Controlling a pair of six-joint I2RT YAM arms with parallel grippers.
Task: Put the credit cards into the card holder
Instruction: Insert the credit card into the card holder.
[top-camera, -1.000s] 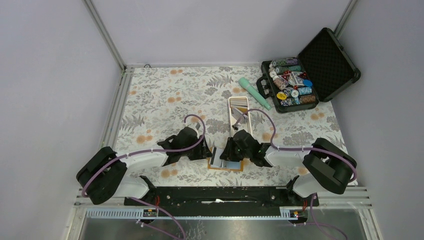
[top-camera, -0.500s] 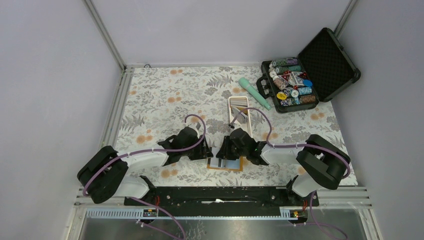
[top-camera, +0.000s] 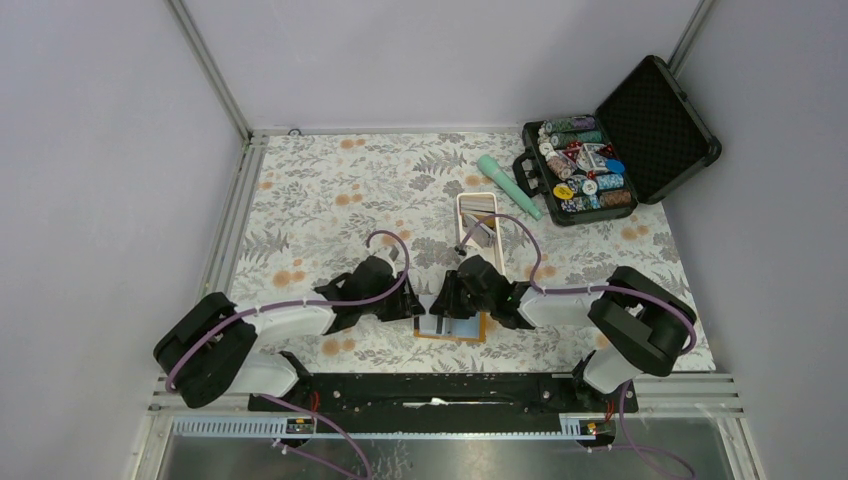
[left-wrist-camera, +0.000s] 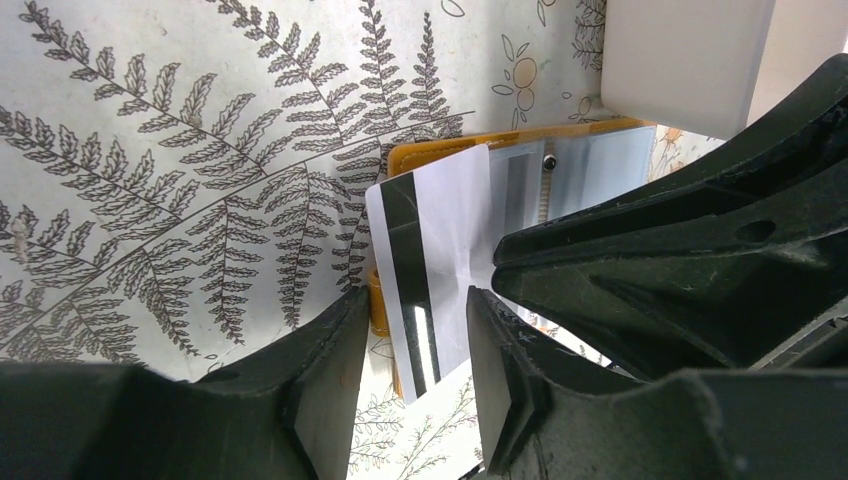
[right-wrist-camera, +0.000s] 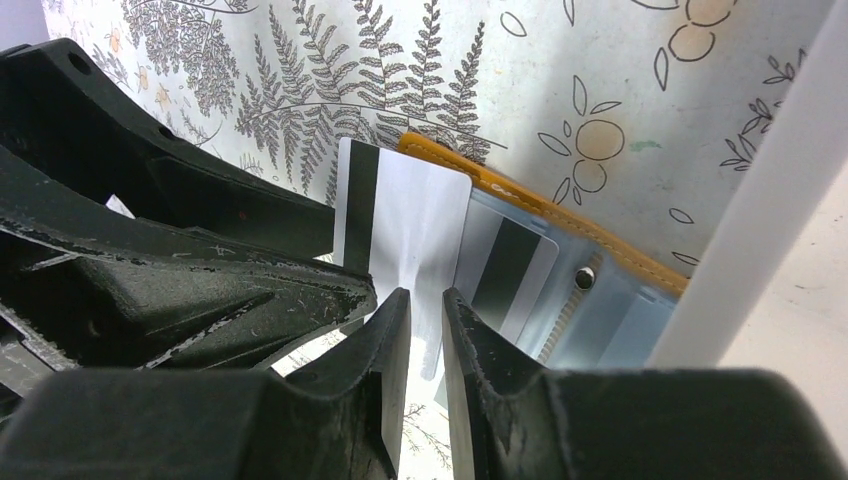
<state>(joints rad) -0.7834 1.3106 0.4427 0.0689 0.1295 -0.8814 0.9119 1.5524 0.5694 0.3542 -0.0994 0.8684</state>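
The orange card holder (top-camera: 451, 337) lies open on the floral cloth between both grippers, its orange rim (left-wrist-camera: 470, 145) and light blue pockets (right-wrist-camera: 610, 320) showing. A white credit card (left-wrist-camera: 440, 230) with a black stripe lies slanted over the holder's left end. My right gripper (right-wrist-camera: 427, 295) is shut on this card's (right-wrist-camera: 415, 215) near edge, which creases at the fingertips. My left gripper (left-wrist-camera: 415, 300) stands open, its fingers either side of the card's end without touching it. A second striped card (right-wrist-camera: 510, 265) sits inside a blue pocket. In the top view, the left gripper (top-camera: 418, 305) and right gripper (top-camera: 443, 303) almost meet.
A long white tray (top-camera: 466, 232) holding more cards stands just behind the holder, its wall close in the wrist views (left-wrist-camera: 680, 60). Farther back lie a teal cylinder (top-camera: 508, 185) and an open black case of poker chips (top-camera: 600, 170). A metal rail (top-camera: 235, 220) edges the cloth's left side.
My right gripper has slid a little to the left over the holder, carrying the white card toward the left gripper. The left arm has hardly moved.
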